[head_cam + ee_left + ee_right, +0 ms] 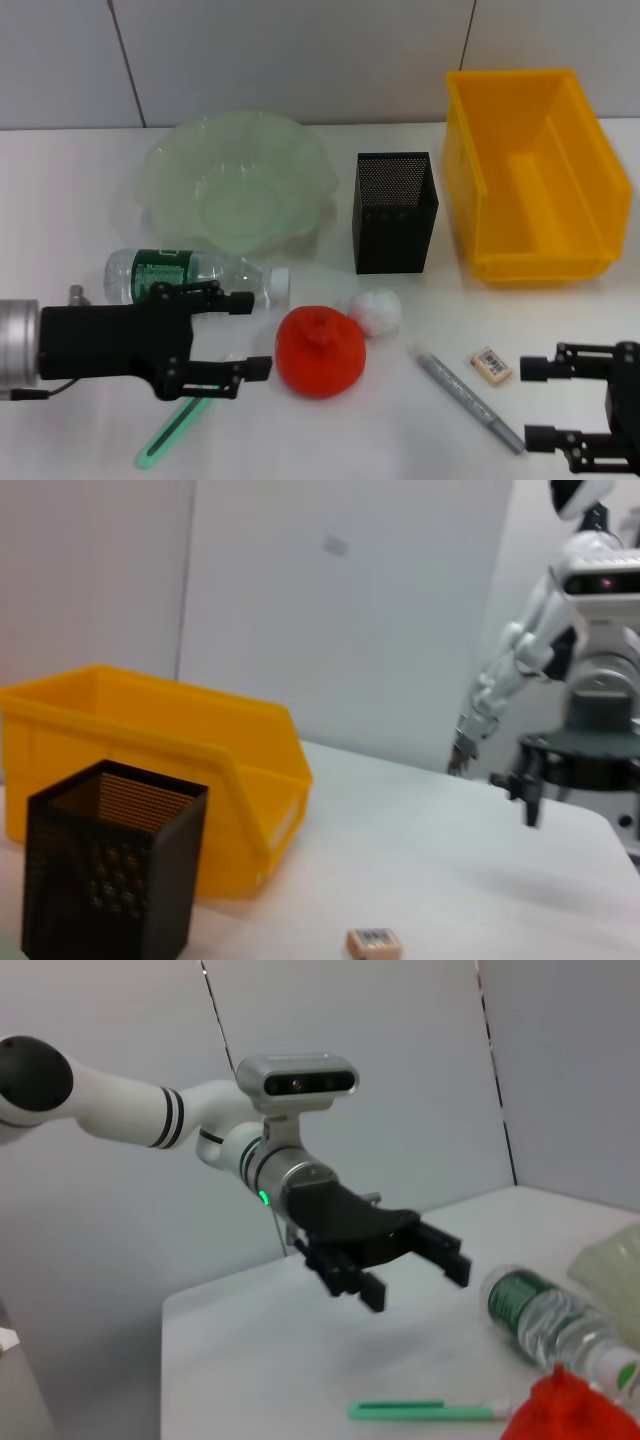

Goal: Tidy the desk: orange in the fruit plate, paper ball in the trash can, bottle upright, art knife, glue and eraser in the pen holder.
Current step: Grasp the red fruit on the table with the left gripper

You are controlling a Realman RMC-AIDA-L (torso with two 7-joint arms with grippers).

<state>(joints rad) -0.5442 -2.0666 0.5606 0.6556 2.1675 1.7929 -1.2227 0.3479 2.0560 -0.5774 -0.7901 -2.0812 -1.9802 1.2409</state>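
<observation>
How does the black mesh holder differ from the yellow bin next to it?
The black mesh holder is a narrow, upright square tube with perforated walls; the yellow bin is much wider, with solid plastic walls. The holder is dark and partly see-through, while the bin is bright and opaque. The holder stands nearer the green plate, with the bin on the robot's right side. Both sit open-topped on the white table, and both look empty.

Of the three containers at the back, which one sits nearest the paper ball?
The black mesh pen holder: the paper ball lies just in front of it, while the green fruit plate and yellow bin sit farther off to either side.
</observation>
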